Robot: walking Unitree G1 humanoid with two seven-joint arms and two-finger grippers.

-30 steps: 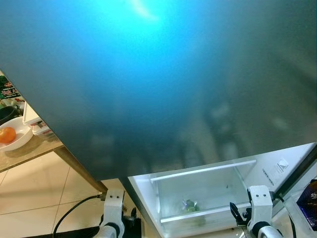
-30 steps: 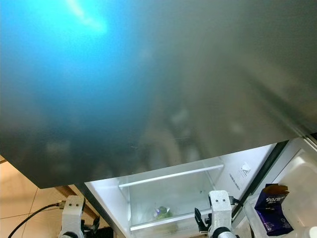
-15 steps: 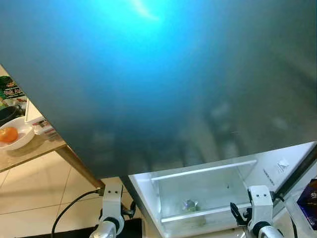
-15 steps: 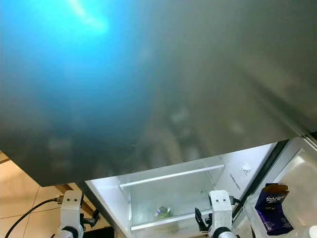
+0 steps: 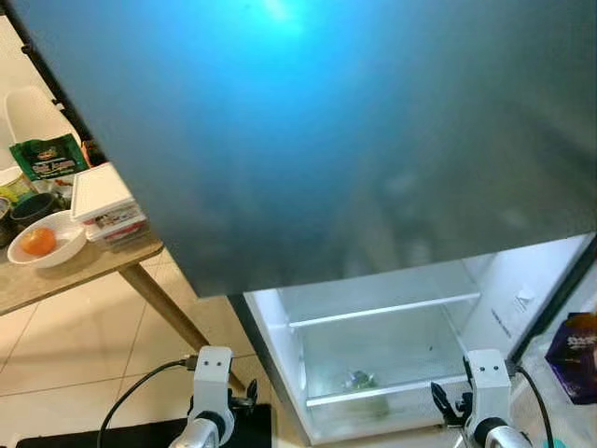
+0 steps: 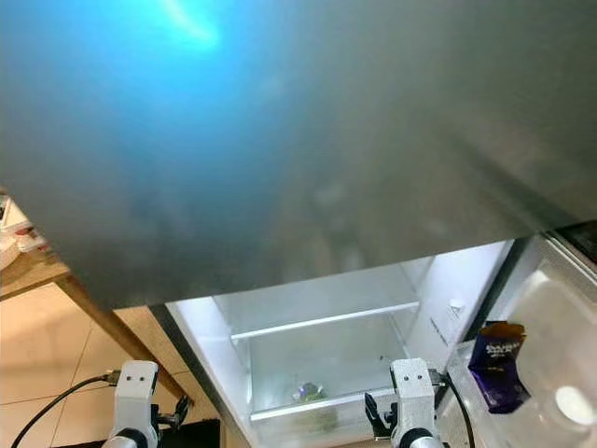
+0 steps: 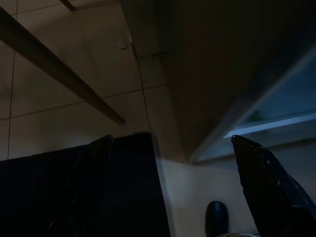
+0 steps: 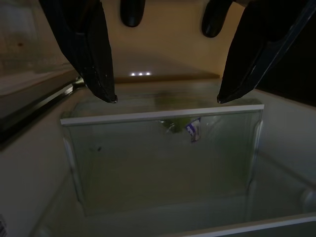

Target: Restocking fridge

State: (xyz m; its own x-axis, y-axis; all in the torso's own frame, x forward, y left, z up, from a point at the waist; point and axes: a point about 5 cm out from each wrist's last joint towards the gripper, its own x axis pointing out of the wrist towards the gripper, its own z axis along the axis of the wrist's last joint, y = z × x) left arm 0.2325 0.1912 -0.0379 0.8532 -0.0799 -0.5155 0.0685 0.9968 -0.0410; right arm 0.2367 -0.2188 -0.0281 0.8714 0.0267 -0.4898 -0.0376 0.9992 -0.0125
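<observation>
The fridge's dark upper door (image 5: 373,140) looms over the head views. Below it the lit lower compartment (image 5: 280,327) stands open, with a glass shelf (image 5: 382,311) and a clear drawer (image 5: 410,350) holding a small green packet (image 5: 357,380). My right gripper (image 8: 165,98) is open with nothing between its fingers, low in front of that drawer (image 8: 163,158) and its packet (image 8: 190,129). My left gripper (image 7: 173,143) is open too, hanging low over the floor beside the fridge's left edge. Both wrists (image 5: 213,373) (image 5: 487,371) sit at the bottom of the head views.
A purple packet (image 6: 499,366) stands in the open door's shelf (image 6: 560,336) at right. At left a wooden table (image 5: 65,275) carries a bowl with an orange (image 5: 39,242), a white box (image 5: 107,201) and a green bag (image 5: 51,156). A black mat (image 5: 121,437) lies on the tiles, and a cable hangs from my left wrist.
The whole view has shifted: more of the table at left and of the fridge's lit inside shows now. Both arms stay low and open.
</observation>
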